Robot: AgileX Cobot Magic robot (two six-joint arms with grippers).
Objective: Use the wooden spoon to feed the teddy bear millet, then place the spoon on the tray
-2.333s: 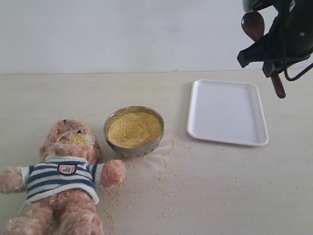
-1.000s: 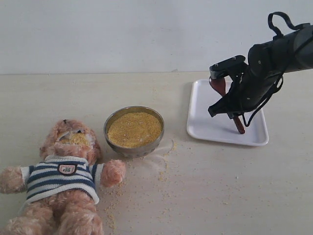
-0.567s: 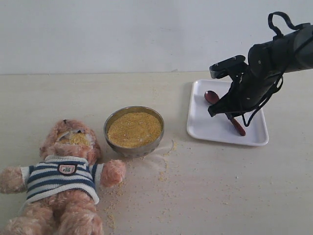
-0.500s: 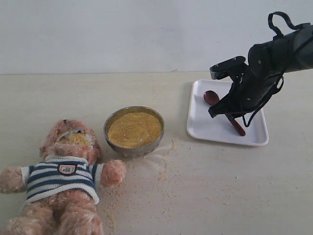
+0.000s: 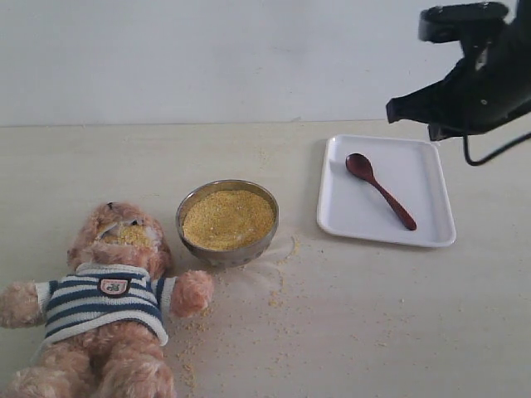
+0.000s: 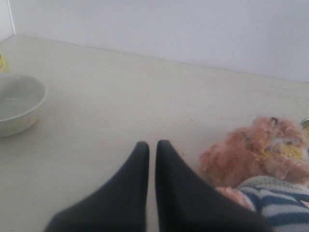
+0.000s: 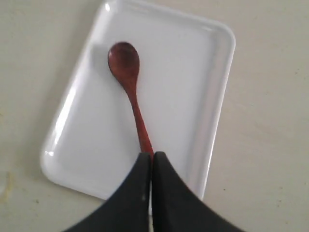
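Observation:
The wooden spoon (image 5: 380, 191) lies flat and diagonal on the white tray (image 5: 348, 217), with nothing holding it. My right gripper (image 5: 397, 108) hangs above the tray's far right side, shut and empty. In the right wrist view its tips (image 7: 152, 154) sit over the handle end of the wooden spoon (image 7: 130, 82), with the tray (image 7: 193, 96) below. The teddy bear (image 5: 112, 282) lies on its back at the front left, with millet grains on its muzzle. A metal bowl holds the millet (image 5: 227, 219). My left gripper (image 6: 152, 144) is shut and empty beside the teddy bear (image 6: 251, 154).
Loose millet crumbs (image 5: 274, 294) are scattered on the table between the bowl and the bear. A second, pale empty bowl (image 6: 17, 104) shows only in the left wrist view, far from the bear. A white wall backs the table.
My right gripper let the spoon go on the tray, rose up and to the right, and shut its jaws. The spoon now lies flat. The bear and bowl have not moved.

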